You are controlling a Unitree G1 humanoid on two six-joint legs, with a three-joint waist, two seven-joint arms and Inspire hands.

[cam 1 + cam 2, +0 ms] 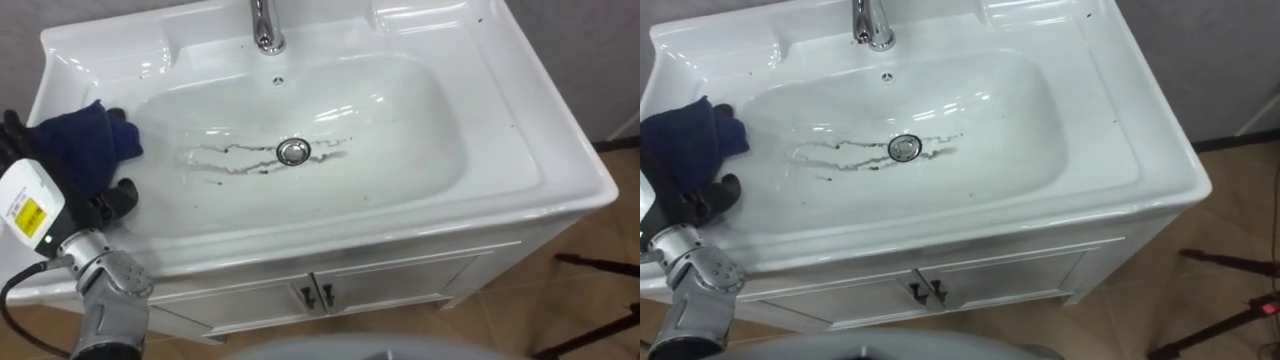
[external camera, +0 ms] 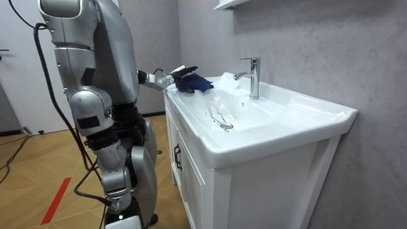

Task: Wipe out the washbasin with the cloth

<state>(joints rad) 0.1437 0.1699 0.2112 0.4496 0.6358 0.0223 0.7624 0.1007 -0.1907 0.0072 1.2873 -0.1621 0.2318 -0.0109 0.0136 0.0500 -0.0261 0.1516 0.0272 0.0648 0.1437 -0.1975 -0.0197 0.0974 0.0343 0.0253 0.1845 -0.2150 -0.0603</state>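
A white basin [image 1: 440, 150] [image 1: 1060, 130] [image 2: 280, 102] carries dark streaks [image 1: 225, 160] [image 1: 835, 155] left of its drain [image 1: 292, 151] [image 1: 904, 148]. My left hand [image 1: 95, 195] [image 1: 695, 200] [image 2: 168, 79] rests on the basin's left rim, its dark fingers open round a bunched dark blue cloth [image 1: 75, 145] [image 1: 680, 145] [image 2: 194, 83]. The cloth sits at the bowl's left edge, left of the streaks.
A chrome tap [image 1: 265, 25] [image 1: 872, 22] [image 2: 252, 76] stands at the back of the basin. Below are white cabinet doors with dark handles [image 1: 315, 295] [image 1: 925, 292]. I stand at the basin's front on a wooden floor [image 2: 38, 184]; a grey wall [image 2: 318, 51] is behind it.
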